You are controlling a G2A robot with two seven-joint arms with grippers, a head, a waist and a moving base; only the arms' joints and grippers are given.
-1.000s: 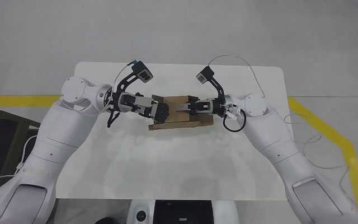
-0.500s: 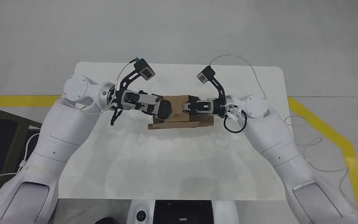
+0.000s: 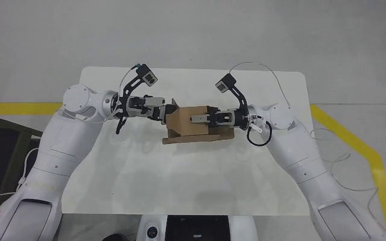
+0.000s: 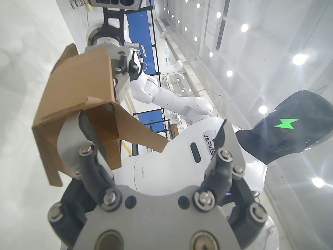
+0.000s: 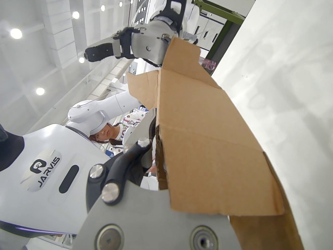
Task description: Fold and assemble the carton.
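The carton [image 3: 194,120] is over the white table [image 3: 181,181], a little toward 12 o'clock of its middle. It is partly opened into a box shape, with its long axis running from 9 to 3 o'clock. A flat strip of cardboard juts out along its 6 o'clock side. Whether it rests on the tabletop or is held clear of it cannot be told.

The left gripper [image 3: 165,114] is at the carton's 9 o'clock end. In the left wrist view its jaws stand wide apart. One finger [image 4: 74,133] lies against the inner face of the end flap, and the other finger [image 4: 227,141] stands well apart from the cardboard — it clamps nothing.

The right gripper [image 3: 209,118] comes in from 3 o'clock and reaches over the carton's top panel. In the right wrist view a cardboard wall runs into it. One dark finger [image 5: 130,157] lies against that wall and the wall hides its mate — the pincer looks closed on the carton.
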